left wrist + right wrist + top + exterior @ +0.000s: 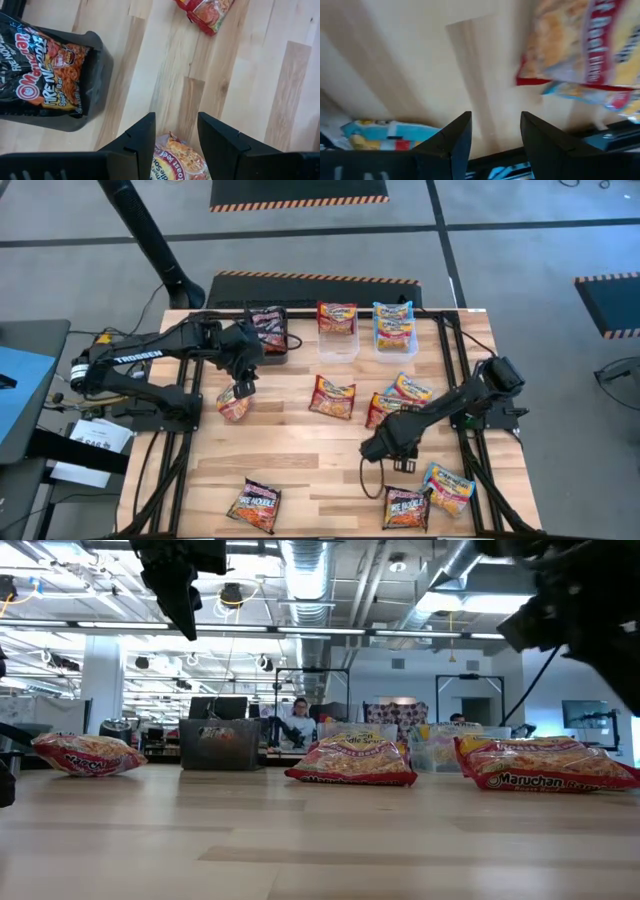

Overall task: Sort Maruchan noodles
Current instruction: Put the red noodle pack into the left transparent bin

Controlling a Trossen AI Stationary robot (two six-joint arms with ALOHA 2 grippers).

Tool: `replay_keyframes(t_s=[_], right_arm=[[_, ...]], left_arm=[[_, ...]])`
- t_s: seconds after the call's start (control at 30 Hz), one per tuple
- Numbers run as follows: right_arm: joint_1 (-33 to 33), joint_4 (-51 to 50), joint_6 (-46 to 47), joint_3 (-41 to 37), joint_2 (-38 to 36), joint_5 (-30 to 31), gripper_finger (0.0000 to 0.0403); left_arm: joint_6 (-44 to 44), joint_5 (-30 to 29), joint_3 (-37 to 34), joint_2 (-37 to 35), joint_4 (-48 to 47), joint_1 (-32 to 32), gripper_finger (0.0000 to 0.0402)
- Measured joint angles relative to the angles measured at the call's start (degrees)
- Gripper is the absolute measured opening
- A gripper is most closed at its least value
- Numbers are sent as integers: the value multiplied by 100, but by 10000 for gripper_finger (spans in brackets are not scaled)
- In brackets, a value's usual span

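- My left pincer (240,388) hangs over the table's left half with its fingers (142,142) parted and nothing between them; it is above a red-orange packet (234,406) lying on the wood, whose end shows in the gap between my fingers (182,160).
- Just beyond that pincer, toward the far edge, stands a black bin (268,352) holding a dark Maruchan packet (42,70).
- My right pincer (372,448) hovers low over bare wood in the table's right half, fingers (447,145) apart and gripping nothing.
- Near it, on the far side, lie a red-orange packet (382,408) and a light blue-yellow packet (411,388), touching or overlapping at their edges.
- Toward the table's middle rests another red-orange packet (331,396), well apart from both pincers.
- At the near edge on the right, a dark packet (406,508) lies just beside a light blue-yellow packet (449,487).
- At the near edge on the left lies a lone dark packet (255,504).
- Along the far edge, one clear bin (338,346) holds a red-orange packet (337,317), and the clear bin (395,343) beside it holds light blue-yellow packets (393,325).
- Past the table (300,450), in the room behind, a person (297,725) sits at a desk.
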Motion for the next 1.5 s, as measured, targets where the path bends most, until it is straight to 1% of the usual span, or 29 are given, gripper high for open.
replay_keyframes(t_s=[0.13, 0.3, 0.47, 0.7, 0.83, 1.03, 1.23, 1.37, 1.5], right_arm=[[298, 207, 465, -70, -136, -138, 194], [684, 979, 1393, -236, -771, -61, 194], [1025, 1165, 2037, -261, -1558, 746, 194], [1025, 1163, 2150, -261, -2577, 2033, 194], [864, 1161, 1864, -261, -2980, 2427, 194], [382, 1089, 1172, -261, -3191, 2477, 196], [-198, 908, 506, -261, -3041, 2369, 214], [-383, 909, -235, -259, -2834, 2250, 220], [-532, 864, -514, -259, -2536, 1975, 221]], left_arm=[[0, -9, 0, 0, -3, -5, 132], [0, -13, 0, 2, -1, -5, 132], [0, -13, 0, 4, 6, -5, 132], [-98, -13, -2, 4, 12, -5, 132], [-105, -11, -2, 4, 12, -5, 132], [-105, -11, -2, 4, 7, -5, 132], [-105, -11, -2, 4, 3, -5, 132], [-105, -11, -2, 7, -1, -5, 132], [-105, -11, -2, 7, -6, -5, 132]])
